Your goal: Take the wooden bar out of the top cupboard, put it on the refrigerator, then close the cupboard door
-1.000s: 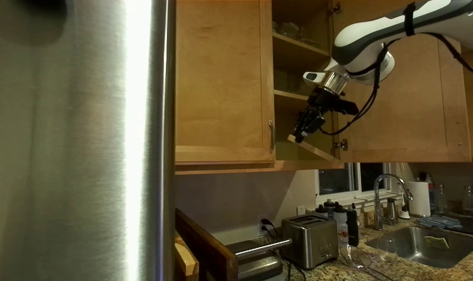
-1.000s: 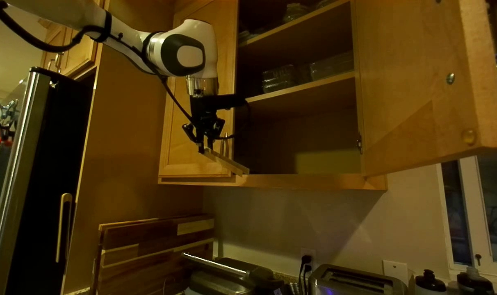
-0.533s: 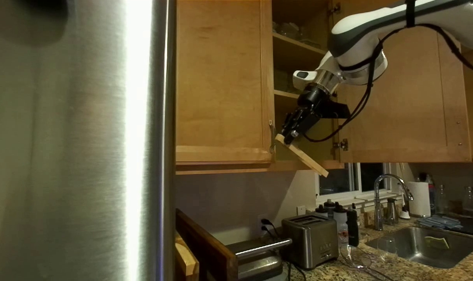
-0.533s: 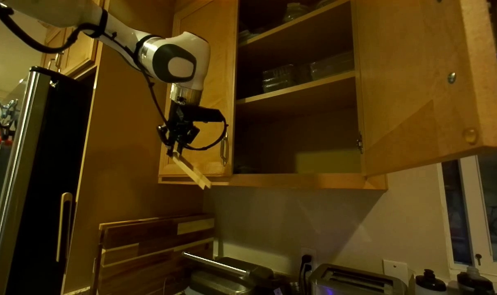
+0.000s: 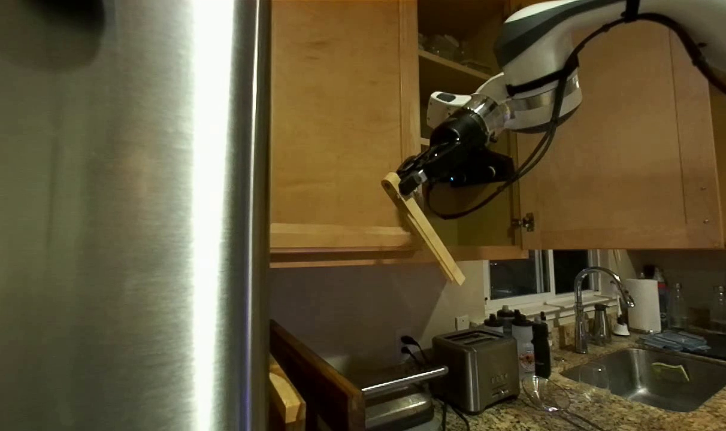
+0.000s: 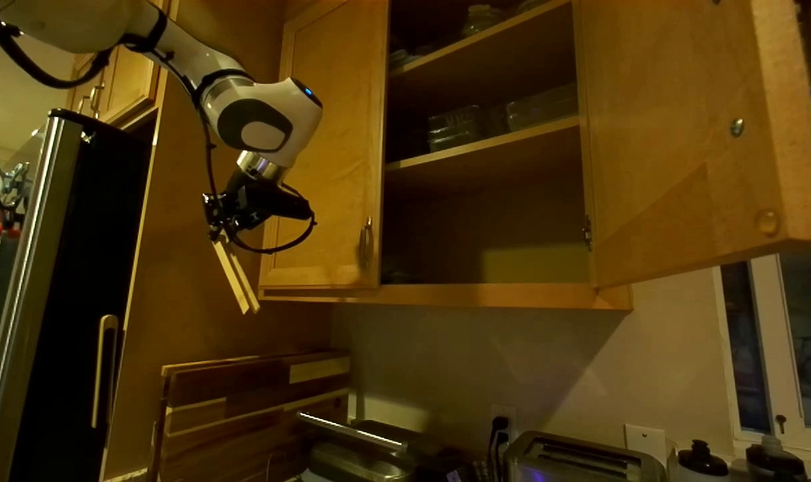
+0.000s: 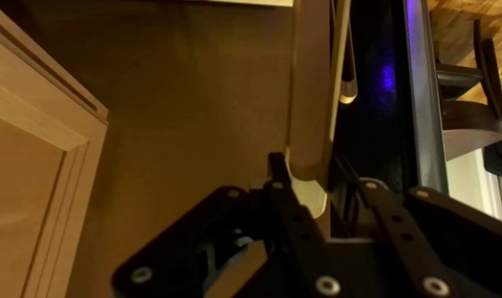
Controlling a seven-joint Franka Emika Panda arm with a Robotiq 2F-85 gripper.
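Observation:
The pale wooden bar hangs slanting down from my gripper, outside the cupboard. Two narrow strips show along the bar in an exterior view. In the wrist view, the fingertips of the gripper press the bar from both sides near its rounded end. The top cupboard shows its shelves, and its cupboard door is swung wide open. Steel fills the near side of an exterior view: the refrigerator. Its dark side faces the bar; its top surface is hidden.
A closed cupboard panel with a metal handle is close behind the arm. A tall wooden side panel stands between cupboard and refrigerator. Below are cutting boards, a toaster and several bottles.
My gripper has carried the bar out from the cupboard opening toward the refrigerator. The bar has turned to hang more steeply. The cupboard door has stayed open.

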